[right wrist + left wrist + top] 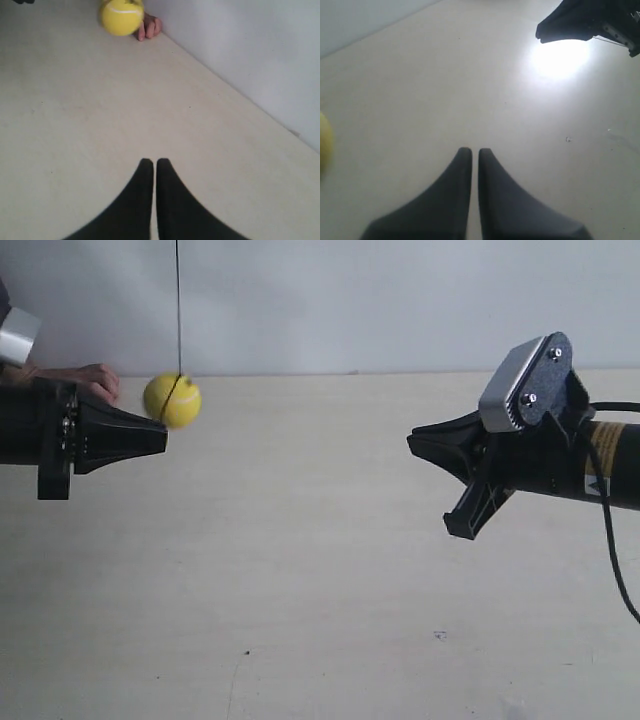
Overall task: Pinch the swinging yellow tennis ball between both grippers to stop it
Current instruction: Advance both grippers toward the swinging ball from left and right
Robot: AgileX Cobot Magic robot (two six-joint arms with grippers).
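The yellow tennis ball (pixel 172 401) hangs on a thin dark string (pixel 179 310) just above and beside the tip of my left gripper (pixel 163 438), the arm at the exterior view's left. Whether they touch I cannot tell. In the left wrist view only a blurred yellow edge of the ball (pixel 324 145) shows, off to the side of the left gripper (pixel 475 150), whose jaws stand shut with nothing between them. My right gripper (pixel 412 443) is far from the ball, pointing toward it. Its jaws are also shut and empty (pixel 153 161), with the ball (pixel 121 16) far ahead.
A person's hand (pixel 90 380) rests on the table behind the ball, its fingers (pixel 149 27) showing beside it. A pale wall (pixel 400 300) borders the far side of the beige table (pixel 320 590). The right gripper (pixel 555 27) shows dark in the left wrist view.
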